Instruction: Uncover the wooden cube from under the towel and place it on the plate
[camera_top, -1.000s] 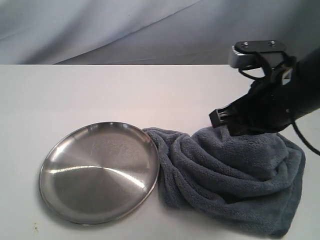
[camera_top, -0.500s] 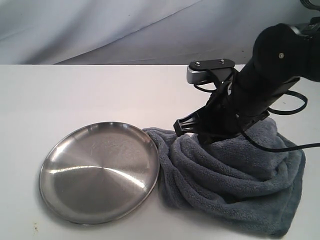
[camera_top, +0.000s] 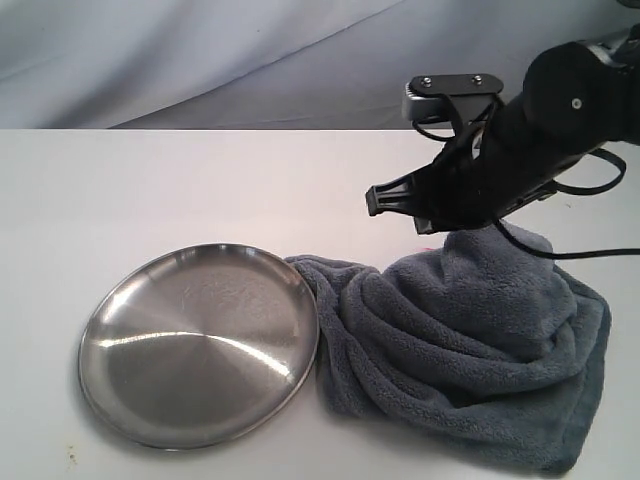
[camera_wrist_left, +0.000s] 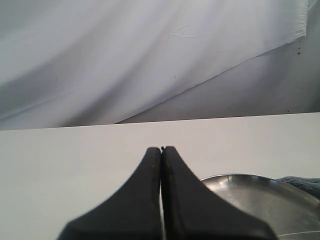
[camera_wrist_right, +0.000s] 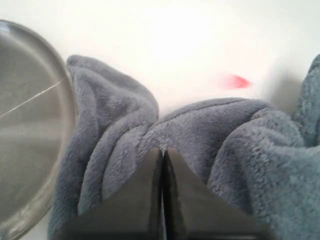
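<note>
The blue-grey towel (camera_top: 460, 340) lies bunched on the white table, right of the steel plate (camera_top: 200, 340) and touching its rim. My right gripper (camera_top: 452, 232) is above the towel's back part, shut, with its tips clear of the fleece and holding nothing. The right wrist view shows its jaws (camera_wrist_right: 163, 149) pressed together above a towel fold (camera_wrist_right: 200, 125), the plate (camera_wrist_right: 25, 125) to one side. The wooden cube is hidden. My left gripper (camera_wrist_left: 161, 148) is shut on nothing above bare table, the plate (camera_wrist_left: 260, 195) and a towel corner (camera_wrist_left: 305, 184) beside it; the exterior view does not show it.
A small red mark (camera_wrist_right: 235, 81) shows on the table just beyond the towel, also seen as a pink spot (camera_top: 425, 228) under the right arm. A grey cloth backdrop (camera_top: 250, 60) closes the far side. The right arm's cable (camera_top: 590, 255) trails over the towel.
The right arm swung left and down onto the towel, then rose and shifted back right. The towel's rear part now stands up in a peak to the right of the gripper.
</note>
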